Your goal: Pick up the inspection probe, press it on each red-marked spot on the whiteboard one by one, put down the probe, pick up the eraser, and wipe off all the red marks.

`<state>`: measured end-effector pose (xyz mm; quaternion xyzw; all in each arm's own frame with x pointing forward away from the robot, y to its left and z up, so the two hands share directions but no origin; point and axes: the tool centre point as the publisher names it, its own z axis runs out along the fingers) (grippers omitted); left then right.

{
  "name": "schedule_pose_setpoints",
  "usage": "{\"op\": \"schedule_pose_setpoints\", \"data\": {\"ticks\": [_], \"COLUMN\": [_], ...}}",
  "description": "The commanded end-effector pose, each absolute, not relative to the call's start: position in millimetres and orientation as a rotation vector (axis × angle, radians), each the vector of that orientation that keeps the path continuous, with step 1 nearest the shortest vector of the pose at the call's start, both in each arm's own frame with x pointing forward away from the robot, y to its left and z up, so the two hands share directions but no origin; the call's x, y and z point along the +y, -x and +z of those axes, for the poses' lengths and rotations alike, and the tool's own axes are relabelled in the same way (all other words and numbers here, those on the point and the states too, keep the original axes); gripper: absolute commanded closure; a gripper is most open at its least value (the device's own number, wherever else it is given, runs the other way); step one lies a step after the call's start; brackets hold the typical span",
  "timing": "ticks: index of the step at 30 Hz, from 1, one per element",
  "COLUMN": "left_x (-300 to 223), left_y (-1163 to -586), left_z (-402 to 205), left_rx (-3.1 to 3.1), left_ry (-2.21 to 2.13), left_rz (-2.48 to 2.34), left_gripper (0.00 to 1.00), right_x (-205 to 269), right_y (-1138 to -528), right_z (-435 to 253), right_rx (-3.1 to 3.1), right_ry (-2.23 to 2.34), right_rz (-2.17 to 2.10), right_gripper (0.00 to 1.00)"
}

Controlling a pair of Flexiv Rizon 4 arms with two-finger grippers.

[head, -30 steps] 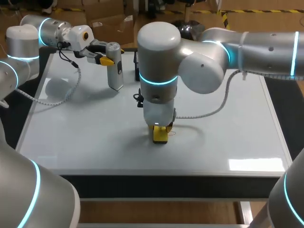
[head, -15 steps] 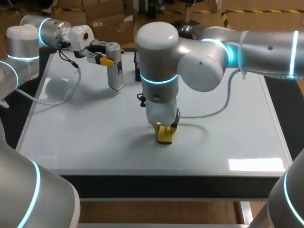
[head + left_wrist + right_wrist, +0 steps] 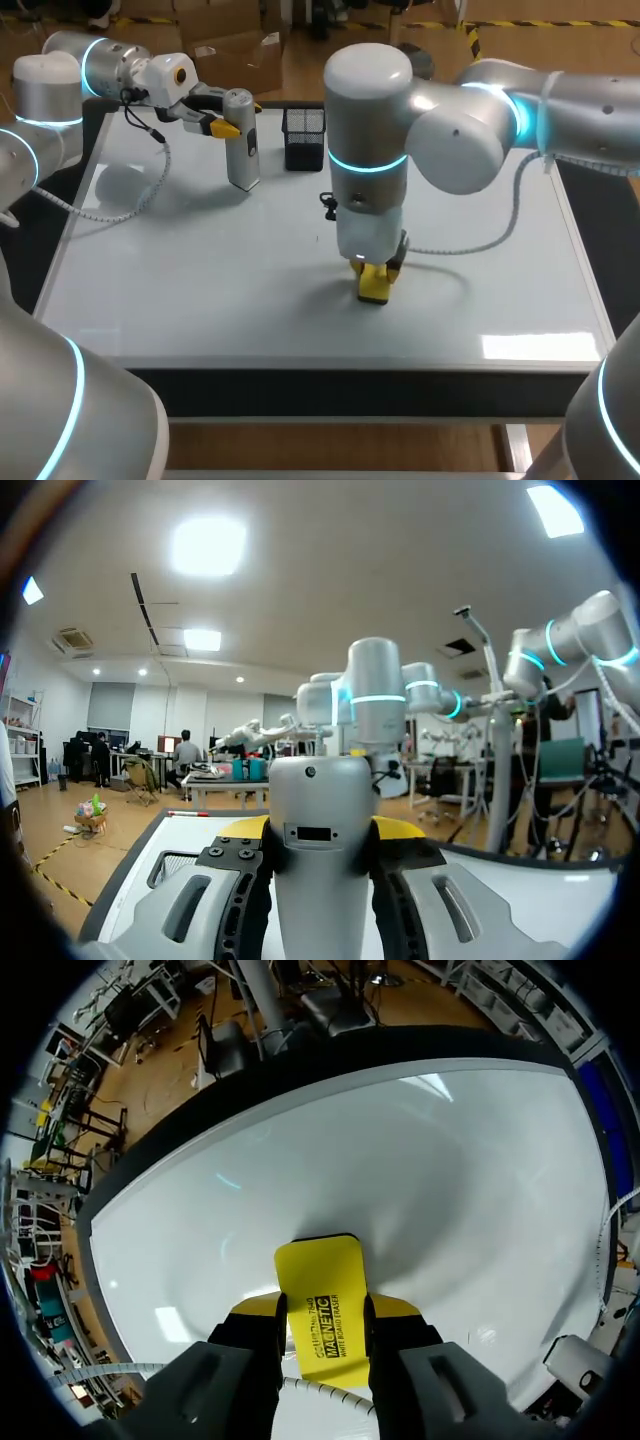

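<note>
My right gripper [image 3: 374,278] [image 3: 320,1315] is shut on the yellow eraser [image 3: 373,286] [image 3: 322,1300], pressing it flat on the whiteboard [image 3: 200,270] [image 3: 480,1180] near the middle front. No red marks show on the board around it. At the back left my left gripper [image 3: 232,118] [image 3: 318,842] is shut on the grey inspection probe [image 3: 240,138] [image 3: 320,810], which is held upright with its lower end above the board.
A black mesh holder [image 3: 304,138] stands at the board's back edge, right of the probe. A grey cable [image 3: 120,210] from the left arm loops over the board's left part. The right arm's cable [image 3: 480,235] hangs over the right half.
My right gripper has slid the eraser to the right and slightly forward across the board, uncovering the black mesh holder. The faint red mark seen beside the eraser earlier is gone. The left arm has not moved.
</note>
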<state>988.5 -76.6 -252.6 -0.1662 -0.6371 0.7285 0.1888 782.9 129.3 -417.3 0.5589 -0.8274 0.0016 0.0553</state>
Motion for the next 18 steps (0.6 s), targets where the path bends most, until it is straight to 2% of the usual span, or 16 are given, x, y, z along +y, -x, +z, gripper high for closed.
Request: {"op": "schedule_pose_setpoints", "data": {"ticks": [1, 18], "left_x": [-75, -75], "left_y": [-996, -996], "left_z": [-254, -254], "left_rx": [-1.683, -1.683], "left_ry": [0.619, 0.619], "left_rz": [1.948, 1.948], "left_gripper": [1.0, 1.0], "right_x": [112, 85], "right_y": [-779, -778], "right_z": [-421, -375], "right_rx": [-2.526, -2.541], "right_ry": [-1.699, -1.705], "right_rz": [0.001, 0.018], "right_gripper": [1.0, 1.0]}}
